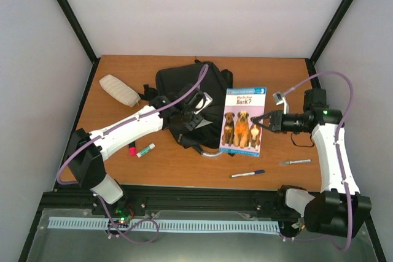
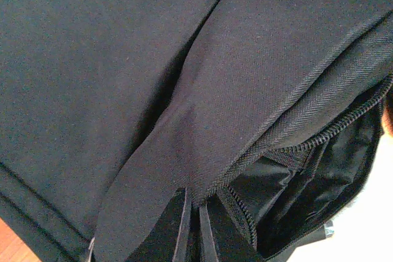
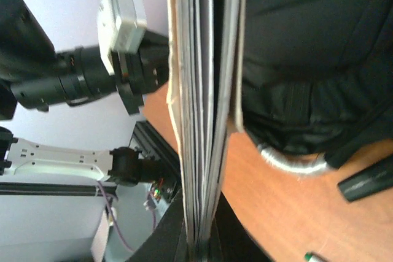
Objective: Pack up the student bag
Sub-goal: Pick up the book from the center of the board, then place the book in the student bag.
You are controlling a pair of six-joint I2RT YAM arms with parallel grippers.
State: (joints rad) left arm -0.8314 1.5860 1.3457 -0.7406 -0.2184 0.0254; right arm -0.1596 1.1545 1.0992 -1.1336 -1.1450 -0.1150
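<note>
The student bag (image 1: 184,84), a large black backpack, lies at the table's centre with its silvery-grey handle (image 1: 212,152) toward the front. My left gripper (image 1: 191,116) is shut on the bag's fabric beside the zipper. In the left wrist view, the gripper (image 2: 198,205) pinches the flap (image 2: 184,121) next to the open mouth (image 2: 307,182). My right gripper (image 1: 262,122) is shut on a dog picture book (image 1: 244,121) and holds it by its right edge in the air. In the right wrist view, the gripper (image 3: 204,228) holds the book (image 3: 199,90) edge-on, with the bag (image 3: 307,47) behind it.
A cream pencil pouch (image 1: 120,90) lies at the back left. A pink marker (image 1: 132,149) and a green-capped marker (image 1: 145,150) lie front left. A blue pen (image 1: 247,173) and a silver pen (image 1: 296,162) lie front right.
</note>
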